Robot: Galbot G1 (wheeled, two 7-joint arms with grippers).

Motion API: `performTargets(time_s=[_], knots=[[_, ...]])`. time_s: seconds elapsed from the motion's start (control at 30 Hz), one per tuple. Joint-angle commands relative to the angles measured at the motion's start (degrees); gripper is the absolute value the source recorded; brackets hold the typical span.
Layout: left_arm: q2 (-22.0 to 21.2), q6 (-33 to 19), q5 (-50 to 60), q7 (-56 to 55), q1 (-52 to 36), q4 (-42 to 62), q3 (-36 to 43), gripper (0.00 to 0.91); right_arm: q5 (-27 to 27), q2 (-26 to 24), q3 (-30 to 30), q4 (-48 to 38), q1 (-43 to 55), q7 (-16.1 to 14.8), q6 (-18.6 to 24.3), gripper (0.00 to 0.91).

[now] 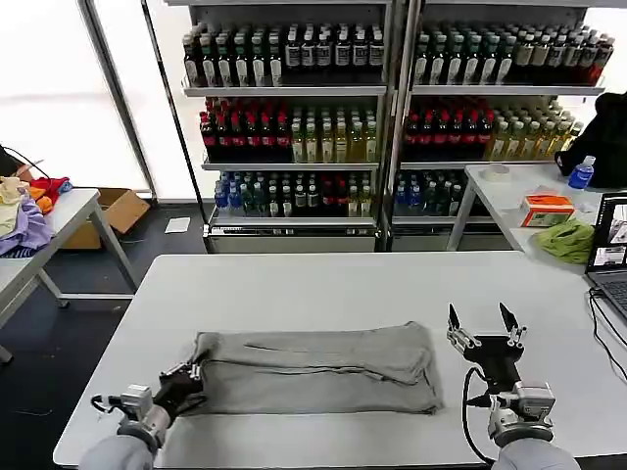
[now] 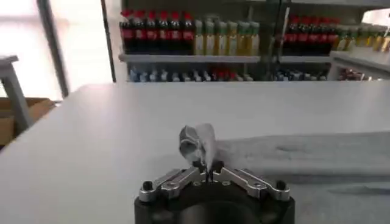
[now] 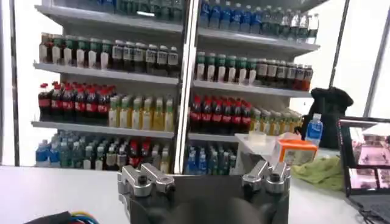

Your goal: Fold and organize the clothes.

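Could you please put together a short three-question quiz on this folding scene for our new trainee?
1. True or false: the left tool is shut on a corner of the folded light grey cotton shirt.
2. Multiple choice: where is the right tool? A) gripping the shirt's sleeve; B) raised and open beside the shirt's right edge, apart from it; C) resting on the black laptop.
3. Fill in: the shirt lies on the ______ table.

Key:
1. True; in the left wrist view a pinch of cloth stands up between its closed fingers.
2. B.
3. White.
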Motion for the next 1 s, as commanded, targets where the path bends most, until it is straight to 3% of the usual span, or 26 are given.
performTargets(time_s=[0.03,0.13,0.23,0.77,1.0], knots=[[21.2,-2.84,-3.64,3.41,6.64,4.16,-22.39,0.0,0.12,0.22,-0.21,0.11,1.05,0.23,-0.1,0.907],[25.18,-2.97,-3.02,4.71,6.69,7.0,-24.7,0.0,0.27,0.39,-0.47,-0.1,0.85,0.52,-0.01,0.907],[25.21,-2.36,-2.97,4.68,6.73,6.1,-24.52,0.0,0.51,0.3,-0.27,-0.24,0.79,0.53,0.05,0.907],[3.42,0.09,6.86,-1.33,1.25,-1.44,1.7,0.0,0.66,0.78,0.81,-0.43,-1.2,1.03,0.41,0.907],[0.76,4.25,1.2,-5.08,-1.54,-4.98,9.89,0.0,0.34,0.73,1.58,-0.11,-2.52,0.99,0.43,0.907]])
